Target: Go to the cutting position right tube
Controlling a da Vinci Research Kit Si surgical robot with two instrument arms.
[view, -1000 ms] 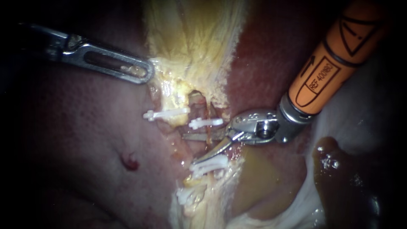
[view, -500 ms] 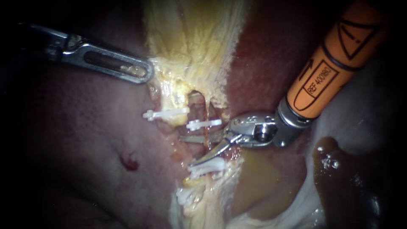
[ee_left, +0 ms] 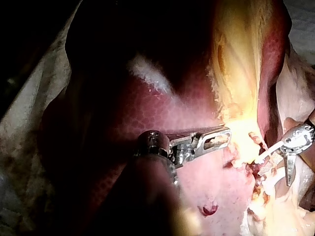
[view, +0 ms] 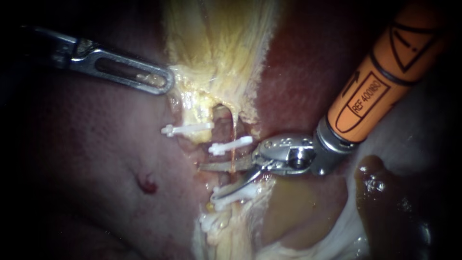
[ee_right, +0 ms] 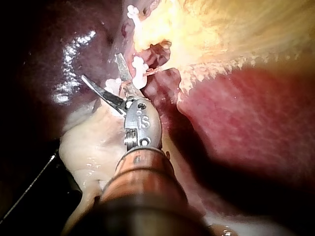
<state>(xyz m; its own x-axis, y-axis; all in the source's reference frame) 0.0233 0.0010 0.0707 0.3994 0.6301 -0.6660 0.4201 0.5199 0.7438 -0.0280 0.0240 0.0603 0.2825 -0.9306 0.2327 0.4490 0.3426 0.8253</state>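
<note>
A: How are the jaws of the right instrument (view: 208,181), the one with the orange shaft, found?

B: They are found spread: two slim silver blades in a narrow V, with nothing gripped.

A: And where is the task's tube placed against them?

B: The thin reddish-orange right tube (view: 234,132) is seen running down out of the pale yellow stringy tissue (view: 221,48), its long axis nearly square to the upper blade. That blade is crossed by it just below the upper white plastic clip (view: 231,145). The lower blade is laid close above the lower white plastic clip (view: 236,192). Contact with the upper blade looks likely, but whether the tube is already taken into the gap between the blades cannot be told. In the right wrist view the strand (ee_right: 157,70) is only seen reaching in among the clips just ahead of the blades.

A: Which instrument is nearer?

B: The right one, clearly. The left instrument (view: 166,83), with slotted silver jaws, appears closed on the edge of the yellow tissue, well apart from the clips, over the dark red liver (view: 96,159).

A: What is the coming move judged to turn on?

B: On the span between the two clips being set fully between the blades, with the tube lying across them and both clips left outside. Little travel appears to be needed.
</note>
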